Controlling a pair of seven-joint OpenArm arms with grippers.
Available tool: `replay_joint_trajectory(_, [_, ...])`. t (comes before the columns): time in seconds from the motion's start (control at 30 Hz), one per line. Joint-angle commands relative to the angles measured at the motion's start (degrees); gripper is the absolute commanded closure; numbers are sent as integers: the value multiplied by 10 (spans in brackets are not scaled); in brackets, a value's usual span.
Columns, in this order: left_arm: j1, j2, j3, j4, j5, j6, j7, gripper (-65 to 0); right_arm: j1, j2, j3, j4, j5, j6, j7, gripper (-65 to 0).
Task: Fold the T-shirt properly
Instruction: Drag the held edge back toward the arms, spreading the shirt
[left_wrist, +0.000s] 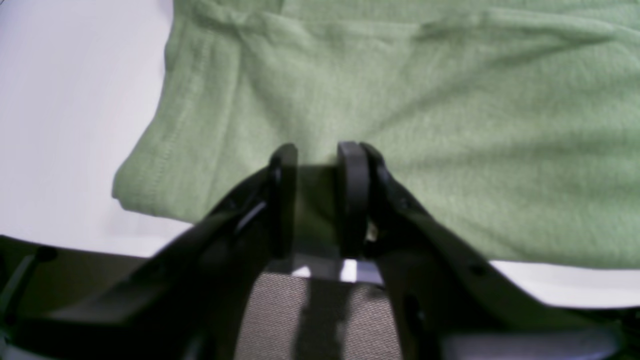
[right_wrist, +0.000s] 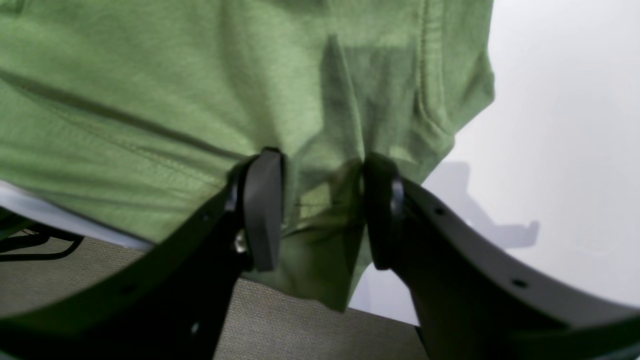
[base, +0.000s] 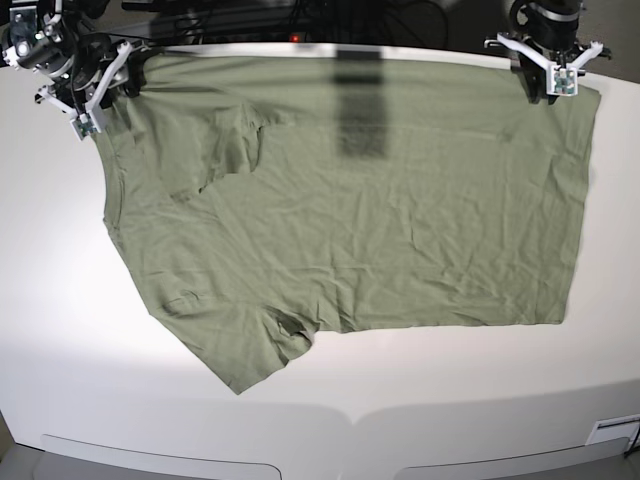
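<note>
Wrinkled sage-green cotton T-shirt (base: 380, 220) spread flat on white table (base: 60, 330); one sleeve tucked over. Left gripper (left_wrist: 317, 200) and right gripper (right_wrist: 322, 210) each pinch far edge. Main folds pending.

White table (base: 60, 330), brightly lit; grey woven floor (right_wrist: 100, 280) below its edge; dark cables (base: 300, 15) at twelve o'clock.

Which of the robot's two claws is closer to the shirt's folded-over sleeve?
The right gripper. It grips the T-shirt at the far corner beside that folded sleeve. The left gripper grips the opposite far corner, across the shirt's whole width.
</note>
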Motion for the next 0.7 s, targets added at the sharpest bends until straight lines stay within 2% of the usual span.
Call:
replay_joint_trajectory(0.0, [30,7,9,-25,-3,-17,156,-146,-7,9,4,5,-16,-12,-17,-262])
replay_joint_trajectory(0.13, [29,7,9,-25,5,41,135,-146,-8,9,4,29,-16,-53,-8,-262])
replay_joint_trajectory(0.27, [29,7,9,-25,42,44,115,-146,-6,8,4,54,-16,-65,9,-262])
replay_joint_trajectory(0.67, [-3,7,9,-8,41,45,97,-165,-3,7,4,67,-14,-65,11,-262])
